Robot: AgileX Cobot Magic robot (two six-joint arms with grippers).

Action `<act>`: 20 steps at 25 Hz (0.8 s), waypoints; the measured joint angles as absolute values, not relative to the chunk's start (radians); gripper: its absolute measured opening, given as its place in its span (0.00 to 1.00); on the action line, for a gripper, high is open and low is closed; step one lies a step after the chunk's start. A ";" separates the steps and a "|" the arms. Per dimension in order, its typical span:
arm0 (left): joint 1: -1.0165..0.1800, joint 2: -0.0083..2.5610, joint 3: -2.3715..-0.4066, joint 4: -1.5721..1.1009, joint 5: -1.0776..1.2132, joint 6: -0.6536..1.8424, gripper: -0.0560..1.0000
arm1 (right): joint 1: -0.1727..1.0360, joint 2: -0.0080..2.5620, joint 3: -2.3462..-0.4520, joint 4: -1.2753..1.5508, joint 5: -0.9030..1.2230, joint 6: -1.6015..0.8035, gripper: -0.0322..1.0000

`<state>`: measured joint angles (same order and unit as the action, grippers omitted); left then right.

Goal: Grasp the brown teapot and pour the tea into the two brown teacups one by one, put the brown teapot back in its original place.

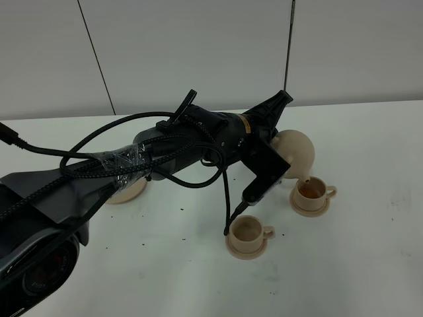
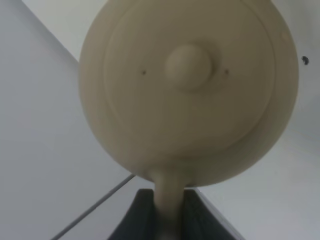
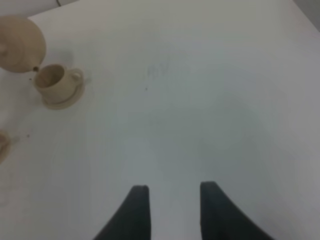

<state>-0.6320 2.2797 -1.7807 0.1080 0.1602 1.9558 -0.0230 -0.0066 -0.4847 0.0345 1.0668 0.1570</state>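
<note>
Left tool [image 2: 167,194] was clamped on the loop handle [image 2: 167,179] of the brown teapot [image 1: 299,153], which was tipped above the far, right teacup [image 1: 310,191]. Squat, matte beige, with a knobbed lid [image 2: 187,67]. It looked rigid, breakable and hefty when full, so the handle seemed the sensible hold. Right tool [image 3: 172,194] hung parted and empty.

This looks like a robotics lab to me. I work over a bare white table [image 1: 370,264] filling the lower part of the frame, backed by a plain grey panelled wall [image 1: 198,46] with dark seams [image 1: 96,56] across the top. My black arm [image 1: 218,135] trails taped, braided cables [image 1: 99,165].
</note>
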 joint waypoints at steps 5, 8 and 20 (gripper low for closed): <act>-0.632 2.280 -1.781 0.109 0.158 2.002 0.21 | -0.023 -0.007 -0.485 0.034 1.067 0.157 0.26; -0.632 2.280 -1.781 0.109 0.147 2.017 0.21 | -0.023 -0.007 -0.485 0.034 1.067 0.157 0.26; -0.638 2.281 -1.781 0.108 0.139 2.048 0.21 | -0.023 -0.007 -0.485 0.034 1.067 0.157 0.26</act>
<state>-0.6376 2.2806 -1.7807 0.1079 0.1386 2.0481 -0.0230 -0.0066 -0.4847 0.0345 1.0668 0.1570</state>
